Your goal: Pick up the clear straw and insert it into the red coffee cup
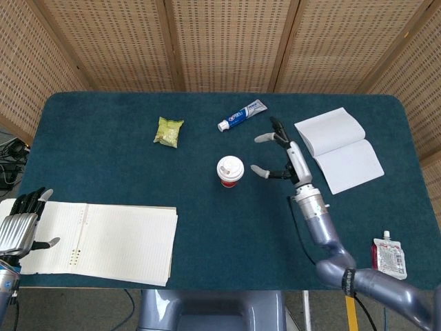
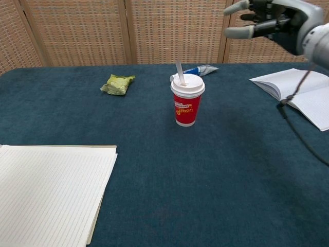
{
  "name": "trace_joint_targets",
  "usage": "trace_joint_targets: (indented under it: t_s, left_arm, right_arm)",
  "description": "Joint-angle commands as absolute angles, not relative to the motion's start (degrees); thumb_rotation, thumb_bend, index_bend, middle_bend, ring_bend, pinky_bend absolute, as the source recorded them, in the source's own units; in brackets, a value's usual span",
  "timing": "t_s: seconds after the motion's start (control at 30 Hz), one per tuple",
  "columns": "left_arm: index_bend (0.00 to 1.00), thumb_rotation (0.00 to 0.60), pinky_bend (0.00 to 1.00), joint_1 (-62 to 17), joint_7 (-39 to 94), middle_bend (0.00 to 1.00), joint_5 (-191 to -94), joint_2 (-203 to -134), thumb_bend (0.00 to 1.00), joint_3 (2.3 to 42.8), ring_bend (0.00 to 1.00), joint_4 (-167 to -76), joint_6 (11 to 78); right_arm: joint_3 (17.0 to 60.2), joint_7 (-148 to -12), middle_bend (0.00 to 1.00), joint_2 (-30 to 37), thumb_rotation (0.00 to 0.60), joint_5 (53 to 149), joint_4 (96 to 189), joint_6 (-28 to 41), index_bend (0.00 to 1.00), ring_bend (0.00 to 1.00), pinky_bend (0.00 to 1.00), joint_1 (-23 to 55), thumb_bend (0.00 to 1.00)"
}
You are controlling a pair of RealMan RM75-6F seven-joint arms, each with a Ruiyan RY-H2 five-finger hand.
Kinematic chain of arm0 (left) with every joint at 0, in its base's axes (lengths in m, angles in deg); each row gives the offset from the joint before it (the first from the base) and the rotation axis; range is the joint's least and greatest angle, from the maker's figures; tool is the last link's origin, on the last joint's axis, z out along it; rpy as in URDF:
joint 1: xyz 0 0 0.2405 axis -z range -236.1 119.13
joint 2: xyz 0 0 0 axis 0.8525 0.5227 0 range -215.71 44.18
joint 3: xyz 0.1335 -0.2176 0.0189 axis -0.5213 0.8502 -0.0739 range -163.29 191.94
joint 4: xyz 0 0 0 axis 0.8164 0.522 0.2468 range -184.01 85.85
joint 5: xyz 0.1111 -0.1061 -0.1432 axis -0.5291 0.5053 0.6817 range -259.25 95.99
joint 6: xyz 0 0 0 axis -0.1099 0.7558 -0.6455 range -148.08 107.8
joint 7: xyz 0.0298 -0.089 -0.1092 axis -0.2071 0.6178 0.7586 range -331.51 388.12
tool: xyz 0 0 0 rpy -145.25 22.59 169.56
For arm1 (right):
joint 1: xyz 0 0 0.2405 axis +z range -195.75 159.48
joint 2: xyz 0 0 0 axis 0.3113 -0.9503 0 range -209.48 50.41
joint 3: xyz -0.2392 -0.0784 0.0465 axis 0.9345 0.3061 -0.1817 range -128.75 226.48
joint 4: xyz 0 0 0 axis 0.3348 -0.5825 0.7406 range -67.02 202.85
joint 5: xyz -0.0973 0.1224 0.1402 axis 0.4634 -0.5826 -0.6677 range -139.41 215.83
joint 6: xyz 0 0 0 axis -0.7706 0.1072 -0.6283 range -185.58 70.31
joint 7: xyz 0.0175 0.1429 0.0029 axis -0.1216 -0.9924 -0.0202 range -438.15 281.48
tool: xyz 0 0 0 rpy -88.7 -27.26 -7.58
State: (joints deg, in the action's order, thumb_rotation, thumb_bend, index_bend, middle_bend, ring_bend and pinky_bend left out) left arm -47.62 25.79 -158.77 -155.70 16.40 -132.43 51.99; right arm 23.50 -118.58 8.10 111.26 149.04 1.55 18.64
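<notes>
The red coffee cup [image 2: 186,105] with its white lid [image 1: 229,167] stands upright at the table's middle. The clear straw [image 2: 179,71] sticks up out of the lid, leaning slightly left. My right hand [image 1: 279,152] hovers to the right of the cup, apart from it, fingers spread and holding nothing; the chest view shows that right hand [image 2: 270,20] high at the upper right. My left hand [image 1: 21,226] rests at the far left edge over the notepad, fingers apart and empty.
A lined notepad [image 1: 103,241] lies at the front left. A green packet [image 1: 168,131] and a toothpaste tube [image 1: 242,115] lie behind the cup. An open notebook [image 1: 339,148] sits at the right, a red pouch [image 1: 390,255] near the front right corner.
</notes>
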Motion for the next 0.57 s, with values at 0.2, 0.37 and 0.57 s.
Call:
trace_joint_targets:
  t_s: [0.2,0.37,0.57]
  left_arm:
    - [0.00,0.600,0.00,-48.5,23.9,0.00,-160.3,-155.8,0.00,16.4,0.00,-133.8,55.2]
    - [0.00,0.600,0.00,-49.4,22.6,0.00,-161.3,-155.9,0.00,16.5,0.00,-134.6,57.7]
    - [0.00,0.600,0.00,-50.5,20.7,0.00,-162.3,-155.3,0.00,16.0,0.00,-136.3,60.0]
  right_arm:
    - [37.1,-86.9,0.00,-2.3,0.600,121.5,148.9,18.9,0.11,0.00,0.00,4.4,0.26]
    - [40.7,-79.1,0.00,-2.7,0.600,123.5,147.8,27.1,0.03,0.00,0.00,-1.5,0.25]
    - [44.9,-78.1,0.00,-3.7,0.600,126.2,146.3,31.9,0.00,0.00,0.00,-6.6,0.25]
